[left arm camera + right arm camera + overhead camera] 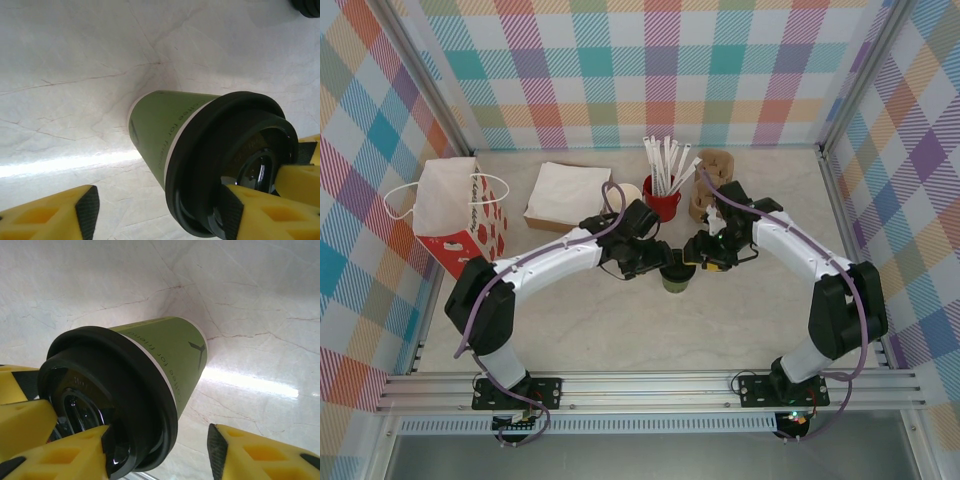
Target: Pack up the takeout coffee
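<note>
The pale marble-look table (620,330) is veined with thin grey-brown lines, and a bright streak of reflected light (60,165) lies across its surface. Behind the table and on both sides of it rise walls (620,60) in a pastel plaid of teal, orange, pink and purple. Along the table's near edge runs a slotted aluminium rail (650,385).

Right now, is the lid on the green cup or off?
On. The black lid covers the green cup's rim, seen by both wrist cameras.
</note>
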Action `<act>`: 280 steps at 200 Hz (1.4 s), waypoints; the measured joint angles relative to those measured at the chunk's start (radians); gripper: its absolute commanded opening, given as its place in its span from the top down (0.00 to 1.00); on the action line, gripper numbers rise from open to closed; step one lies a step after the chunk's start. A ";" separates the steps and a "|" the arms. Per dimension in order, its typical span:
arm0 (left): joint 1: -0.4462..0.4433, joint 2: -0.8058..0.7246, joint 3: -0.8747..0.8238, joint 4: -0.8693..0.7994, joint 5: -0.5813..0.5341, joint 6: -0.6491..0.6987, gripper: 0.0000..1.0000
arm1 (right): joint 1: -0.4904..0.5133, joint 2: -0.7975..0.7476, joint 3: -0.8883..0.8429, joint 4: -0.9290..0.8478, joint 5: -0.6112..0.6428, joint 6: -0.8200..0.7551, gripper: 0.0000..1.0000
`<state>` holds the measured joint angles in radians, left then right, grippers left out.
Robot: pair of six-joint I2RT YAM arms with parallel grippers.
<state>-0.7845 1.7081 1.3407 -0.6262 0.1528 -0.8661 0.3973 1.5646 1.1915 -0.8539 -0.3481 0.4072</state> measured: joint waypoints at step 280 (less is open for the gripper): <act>0.140 -0.207 -0.060 -0.131 -0.085 0.044 0.18 | 0.017 0.256 0.179 0.206 -0.266 0.063 0.18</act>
<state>-0.6441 1.5013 1.2808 -0.7574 0.0677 -0.8219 0.4141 1.8210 1.3701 -0.6476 -0.6136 0.4698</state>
